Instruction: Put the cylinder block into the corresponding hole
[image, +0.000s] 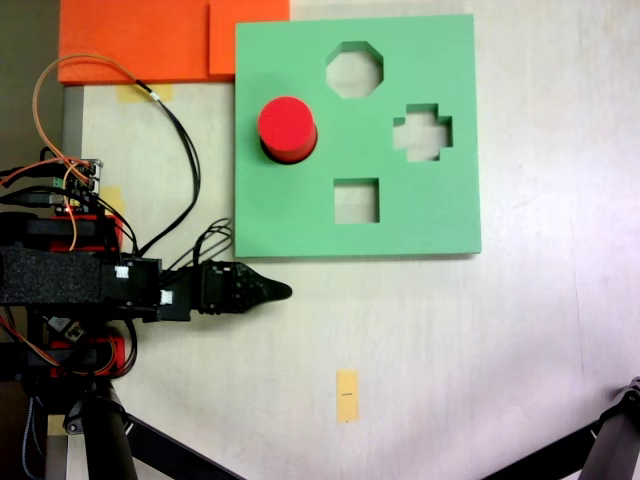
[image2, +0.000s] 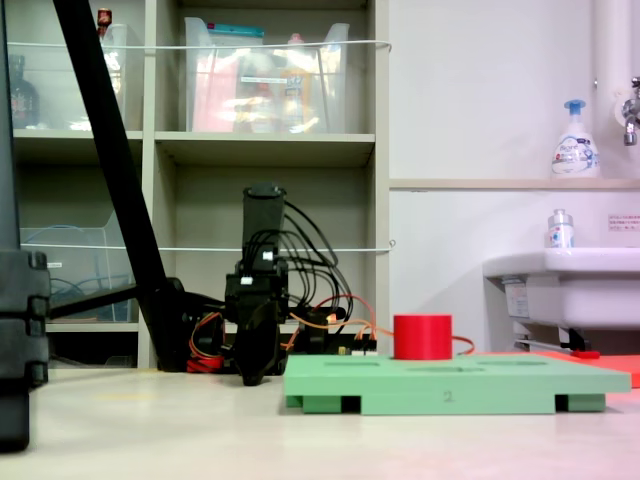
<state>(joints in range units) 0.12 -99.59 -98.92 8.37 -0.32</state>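
Pale tabletop (image: 430, 330), shelving and a sink behind it in a fixed view.

Gripper (image: 278, 291) lies low over bare table, off the board's near-left corner as seen from above. It holds nothing. Jaws come to one dark point from above and stack one behind the other from the side (image2: 256, 375); cannot tell whether they are parted or closed.

Board (image: 440, 215): green foam square, just to the gripper's left, its edge near but not touching. Flat on the table, raised on small feet in the side view (image2: 450, 395).

Block (image: 287, 127): red cylinder, upright, beyond the gripper on the board's nearer side. Seated in the round hole (image: 272, 152), of which a dark sliver shows at its base. Its upper part stands proud of the board surface (image2: 422, 336). How deep it sits is not clear, but it looks level.

Judgement: placement looks done; gripper is clear of the block. What is left, if anything, is drawing the arm back to rest.

Other cut-outs, all open: octagon (image: 354, 69), cross (image: 422, 132), square (image: 356, 200), farther across the board from the gripper.

Room: open table ahead-right of the gripper, only a tan tape strip (image: 347, 395) there. Cables (image: 180, 140) loop near the board's left edge. Orange foam (image: 140, 40) lies beyond, touching the board's far corner. Tripod legs (image: 610, 440) at the bottom corners.
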